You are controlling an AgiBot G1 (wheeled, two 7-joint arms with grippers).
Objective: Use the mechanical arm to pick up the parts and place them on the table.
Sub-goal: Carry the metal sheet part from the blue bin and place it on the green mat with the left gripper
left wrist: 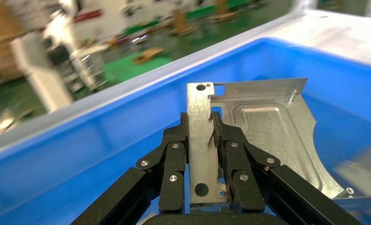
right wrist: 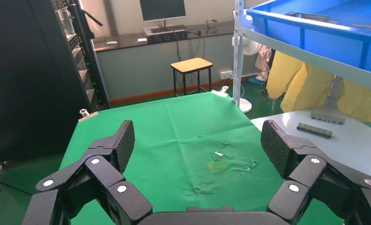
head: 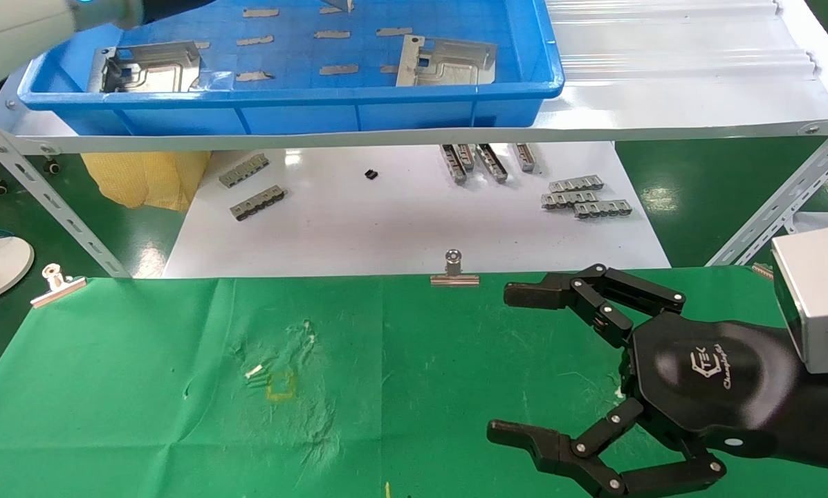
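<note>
My left gripper (left wrist: 200,123) is shut on the edge strip of a silvery stamped part (left wrist: 268,136) and holds it over the inside of the blue bin (left wrist: 104,140). In the head view only the left arm's white forearm (head: 26,28) shows, at the top left. Two more parts lie in the bin (head: 282,104), one at its left (head: 147,66) and one at its right (head: 448,62). My right gripper (head: 510,363) is open and empty well above the right side of the green table (head: 144,387). It also shows in the right wrist view (right wrist: 198,140), facing the yellow square mark (right wrist: 216,166).
The bin stands on a white metal shelf (head: 663,83) with upright legs (head: 780,200). Below it, a glossy white board (head: 386,235) carries grey slotted strips (head: 586,197). Binder clips (head: 454,271) (head: 57,282) pin the cloth's far edge. The yellow mark (head: 280,385) is mid-table.
</note>
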